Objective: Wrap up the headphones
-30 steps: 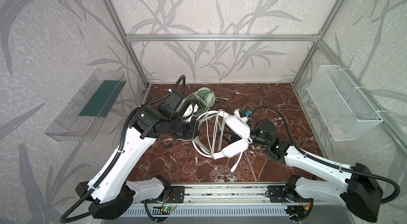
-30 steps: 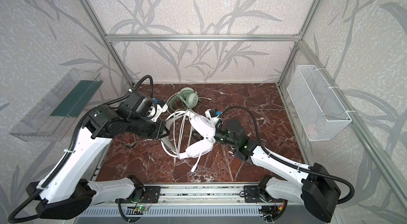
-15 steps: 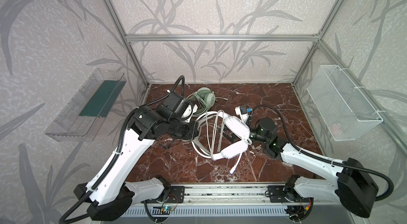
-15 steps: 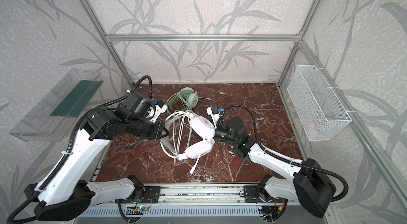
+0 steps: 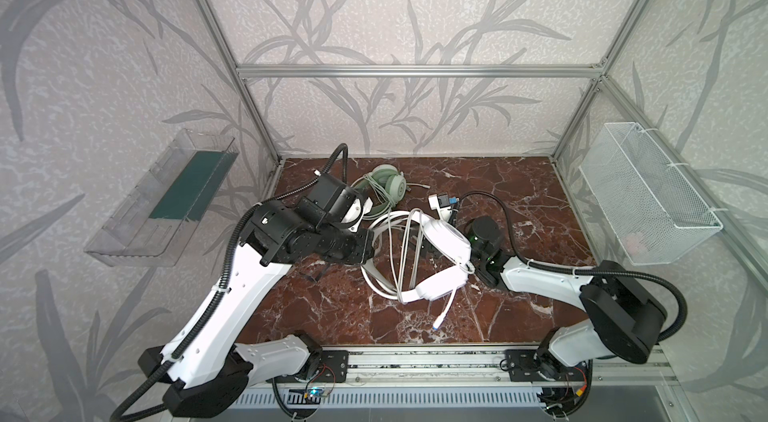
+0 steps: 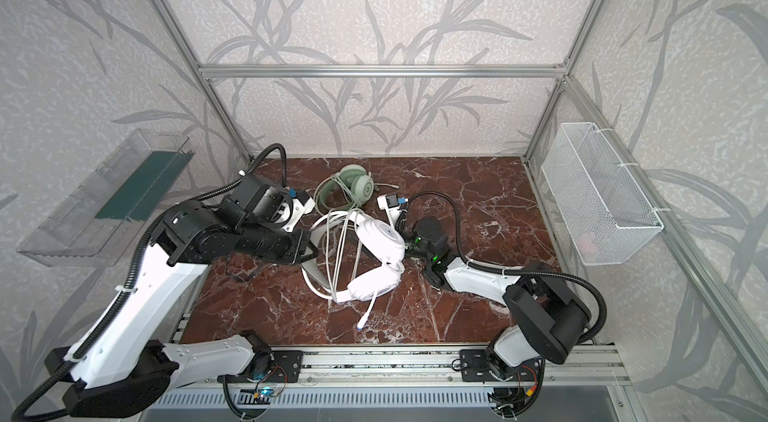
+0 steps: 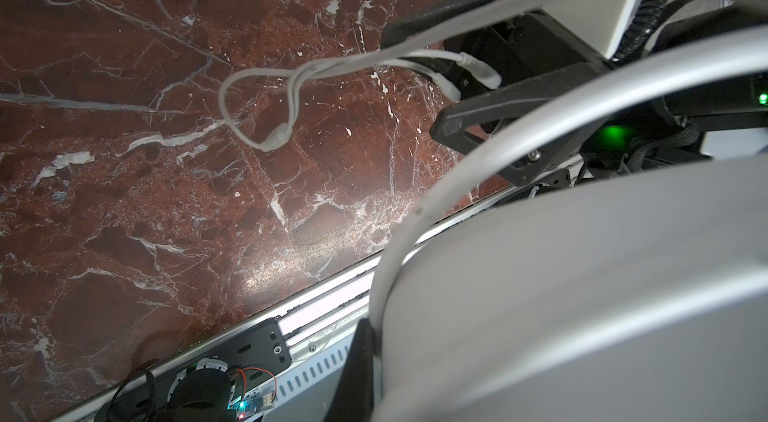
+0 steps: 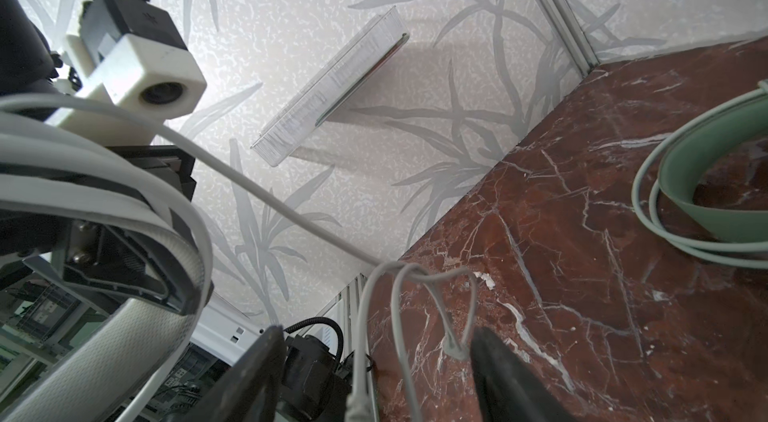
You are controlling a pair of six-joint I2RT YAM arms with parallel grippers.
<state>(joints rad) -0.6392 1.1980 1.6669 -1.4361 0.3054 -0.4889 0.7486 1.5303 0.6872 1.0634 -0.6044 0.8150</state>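
The left pincer (image 5: 368,245) is clenching the headband of the white headset (image 5: 446,237) and holding it over the middle of the red marble desk (image 5: 536,200). One earcup is facing upward and the other is hanging lower, toward the front edge. Whether that lower cup is touching the desk I cannot tell. In both top views the headset's pale cable (image 8: 291,212) is draping in several long loops across the open arc of the headband.

The right pincer (image 8: 376,332) is reaching in from the right edge side, mostly hidden behind the upper earcup in both top views. Its own wrist view is showing it released, with the two dark fingers standing well apart. Thin cable strands and a small junction piece are hanging between them. Whether either finger is touching a strand I cannot tell.

The mint-green headset (image 5: 390,187) is lying flat near the rear edge, left of the middle and just behind the white one. Its own cable is looping around its band.

A wire basket (image 5: 648,200) is hanging on the right wall and a clear tray (image 5: 166,200) on the left wall.
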